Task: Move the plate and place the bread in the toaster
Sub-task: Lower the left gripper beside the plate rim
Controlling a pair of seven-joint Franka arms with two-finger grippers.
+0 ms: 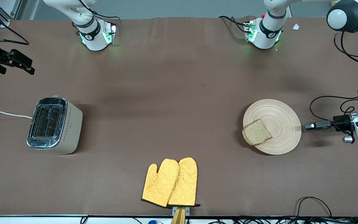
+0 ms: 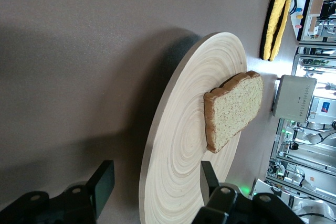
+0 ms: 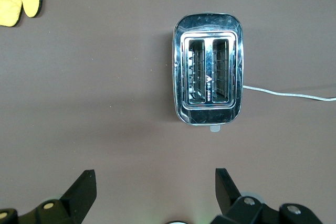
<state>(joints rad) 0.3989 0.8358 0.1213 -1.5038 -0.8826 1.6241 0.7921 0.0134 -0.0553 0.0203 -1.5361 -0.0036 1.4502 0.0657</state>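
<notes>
**A:** so what kind of place is this? kitchen?

**B:** nah, a robotics lab. Two white arm bases (image 1: 95,34) are bolted along one edge of a counter (image 1: 172,93) covered in plain brown cloth, with loose black cables (image 1: 314,205) at its edge. Off past the left claw (image 2: 152,192), the left wrist view shows metal racks with equipment (image 2: 310,145).

**A:** but there's a toaster (image 1: 54,126) and yellow oven mitts (image 1: 170,183)?

**B:** just props, sitting alone on the cloth.

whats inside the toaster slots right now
Both slots of the toaster look empty: only wire guides show inside. Their bottoms are too dark to see. The bread lies on the plate, overhanging its rim.
</notes>
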